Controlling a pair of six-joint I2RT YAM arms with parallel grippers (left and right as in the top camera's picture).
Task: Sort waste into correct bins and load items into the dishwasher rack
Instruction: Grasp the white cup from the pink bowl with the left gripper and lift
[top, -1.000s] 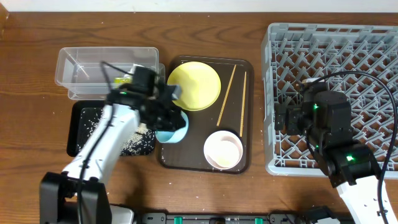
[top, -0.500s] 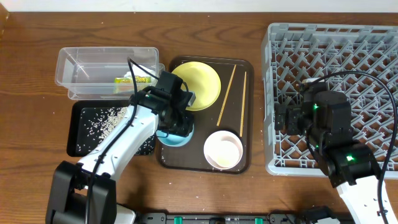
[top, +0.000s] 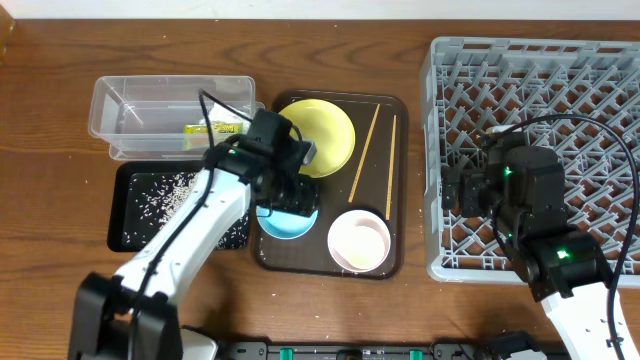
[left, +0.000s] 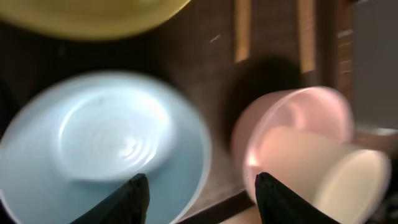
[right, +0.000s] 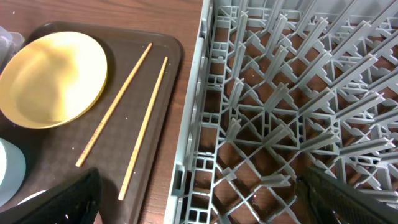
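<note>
The rice (top: 160, 195) lies in the black tray (top: 118, 215) and the snack wrapper (top: 213, 128) lies in the clear tub (top: 110, 105), so that sorting looks mostly done. Nothing is in the dishwasher rack (top: 560, 90) yet. The yellow plate (top: 325, 130), light blue bowl (left: 106, 137), pink bowl (left: 298, 109) and chopsticks (right: 124, 118) sit on the brown serving tray (top: 397, 200). Your left tool (left: 202, 199) is spread above the blue bowl, holding nothing. Your right tool (right: 208, 199) is spread wide over the rack edge. You have all the loading left, I think.
</note>
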